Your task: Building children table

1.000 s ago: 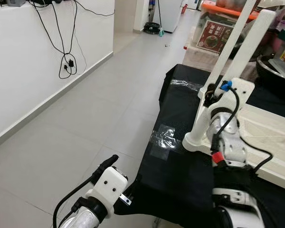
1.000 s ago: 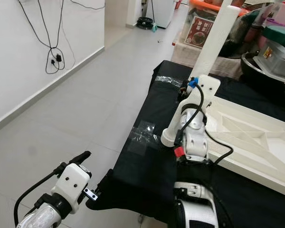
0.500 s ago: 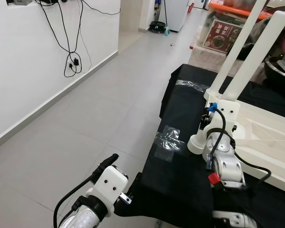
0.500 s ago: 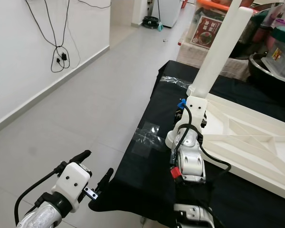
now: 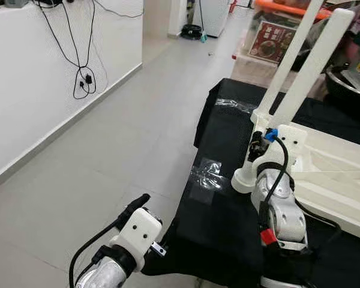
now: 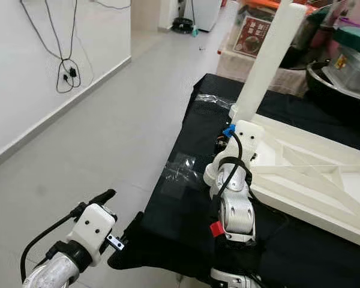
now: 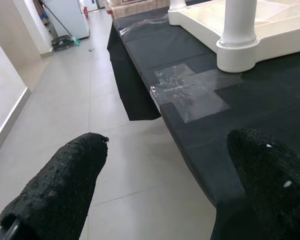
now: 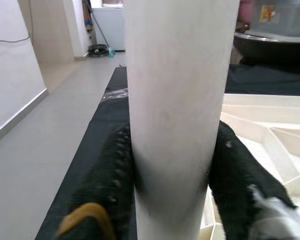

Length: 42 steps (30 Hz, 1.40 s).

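The right gripper (image 8: 172, 175) clamps a white table leg (image 5: 306, 75) standing upright at the near-left corner of the upturned tabletop (image 5: 339, 174) (on black cloth (image 5: 225, 210)). The left gripper (image 7: 160, 190) hangs spread, empty, beside the table.

table leg (image 5: 306, 66): top in view | tabletop (image 5: 342, 174): right side cropped
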Motion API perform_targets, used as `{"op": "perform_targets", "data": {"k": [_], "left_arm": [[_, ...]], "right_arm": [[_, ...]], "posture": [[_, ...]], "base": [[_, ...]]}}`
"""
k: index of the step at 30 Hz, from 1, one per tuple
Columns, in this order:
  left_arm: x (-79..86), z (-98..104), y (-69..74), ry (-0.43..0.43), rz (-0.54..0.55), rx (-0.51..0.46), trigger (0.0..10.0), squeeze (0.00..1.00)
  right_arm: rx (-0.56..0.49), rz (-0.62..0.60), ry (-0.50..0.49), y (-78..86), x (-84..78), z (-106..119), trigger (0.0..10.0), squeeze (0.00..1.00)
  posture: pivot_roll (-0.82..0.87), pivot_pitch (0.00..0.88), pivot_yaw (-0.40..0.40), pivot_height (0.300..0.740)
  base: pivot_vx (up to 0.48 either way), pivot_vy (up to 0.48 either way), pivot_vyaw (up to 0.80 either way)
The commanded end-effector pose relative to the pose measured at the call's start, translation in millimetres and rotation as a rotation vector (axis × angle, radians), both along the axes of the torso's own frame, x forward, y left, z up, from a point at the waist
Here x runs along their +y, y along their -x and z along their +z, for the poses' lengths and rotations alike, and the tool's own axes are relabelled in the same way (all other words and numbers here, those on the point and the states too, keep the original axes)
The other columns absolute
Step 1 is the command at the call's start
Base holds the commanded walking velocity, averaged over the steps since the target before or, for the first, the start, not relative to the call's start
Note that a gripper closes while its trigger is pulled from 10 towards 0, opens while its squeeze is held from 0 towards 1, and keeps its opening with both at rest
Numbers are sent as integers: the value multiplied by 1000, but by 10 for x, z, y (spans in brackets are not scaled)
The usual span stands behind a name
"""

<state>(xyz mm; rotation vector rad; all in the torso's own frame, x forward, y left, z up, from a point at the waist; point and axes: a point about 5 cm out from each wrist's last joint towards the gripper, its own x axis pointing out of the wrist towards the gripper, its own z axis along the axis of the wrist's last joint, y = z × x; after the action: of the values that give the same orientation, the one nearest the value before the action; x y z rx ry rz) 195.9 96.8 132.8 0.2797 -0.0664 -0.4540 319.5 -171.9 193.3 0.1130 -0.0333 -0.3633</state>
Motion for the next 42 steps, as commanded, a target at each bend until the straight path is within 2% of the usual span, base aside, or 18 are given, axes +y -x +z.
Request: {"op": "perform_targets", "data": {"k": [1, 8, 10, 11, 12, 14, 15, 17, 19, 22, 25, 31, 32, 33, 36, 40, 41, 42], "left_arm": [[-28, -26, -3, 11, -11, 9, 10000, 0], [-24, -35, -25, 7, -12, 7, 10000, 0], [-22, -45, -38, 4, -15, 7, 10000, 0], [-22, -54, -52, 1, -20, 8, 10000, 0], [-22, -54, -52, 1, -20, 8, 10000, 0], [-16, -67, -70, -1, -25, 10, 10000, 0], [-16, -67, -70, -1, -25, 10, 10000, 0], [-4, -77, -80, -1, -28, 13, 10000, 0], [-1, -83, -82, -1, -32, 16, 10000, 0], [0, -87, -82, 0, -33, 18, 10000, 0], [7, -88, -85, -4, -34, 17, 10000, 0], [7, -93, -92, -4, -38, 15, 10000, 0], [5, -95, -94, -3, -41, 15, 10000, 0], [5, -95, -94, -3, -41, 15, 10000, 0], [-1, -102, -93, -2, -44, 15, 10000, 0], [-2, -104, -92, -1, -44, 14, 10000, 0], [-1, -105, -92, 0, -44, 14, 10000, 0], [-1, -105, -92, 0, -44, 14, 10000, 0]], "right_arm": [[30, -6, -12, 24, -23, -63, 0, 0], [51, 56, -36, 37, 45, -114, 0, 0], [41, 118, -68, 42, 65, -108, 0, 0], [28, 220, -112, 37, 48, -90, 0, 0], [28, 220, -112, 37, 48, -90, 0, 0], [18, 351, -149, 16, -131, -53, 0, 0], [18, 351, -149, 16, -131, -53, 0, 0], [47, 425, -171, 27, -476, -51, 0, 0], [73, 505, -161, 88, -665, -65, 0, 0], [98, 567, -135, 137, -709, -89, 0, 0], [227, 800, -84, 400, -701, -216, 0, 0], [304, 924, -63, 616, -786, -304, 0, 0], [350, 979, -56, 733, -875, -345, 0, 0], [350, 979, -56, 733, -875, -345, 0, 0], [450, 1064, -40, 889, -1042, -376, 0, 0], [480, 1092, -39, 944, -1167, -345, 0, 0], [494, 1069, -31, 951, -1349, -291, 0, 0], [494, 1069, -31, 951, -1349, -291, 0, 0]], "posture": [[81, 36, -131, 740], [70, 31, -118, 740], [63, 27, -110, 740], [59, 27, -104, 740], [59, 27, -104, 740], [53, 25, -93, 740], [53, 25, -93, 740], [46, 24, -85, 740], [45, 27, -80, 740], [45, 27, -80, 740], [50, 29, -77, 740], [47, 26, -74, 740], [47, 26, -74, 740], [47, 26, -74, 740], [47, 21, -76, 740], [45, 23, -76, 740], [42, 23, -77, 740], [42, 23, -77, 740]], "base": [[0, 0, 0], [0, 0, 0], [0, 0, 0], [0, 0, 0], [0, 0, 0], [0, 0, 0], [0, 0, 0], [0, 0, 0], [0, 0, 0], [0, 0, 0], [0, 0, 0], [0, 0, 0], [0, 0, 0], [0, 0, 0], [0, 0, 0], [0, 0, 0], [0, 0, 0], [0, 0, 0]]}}
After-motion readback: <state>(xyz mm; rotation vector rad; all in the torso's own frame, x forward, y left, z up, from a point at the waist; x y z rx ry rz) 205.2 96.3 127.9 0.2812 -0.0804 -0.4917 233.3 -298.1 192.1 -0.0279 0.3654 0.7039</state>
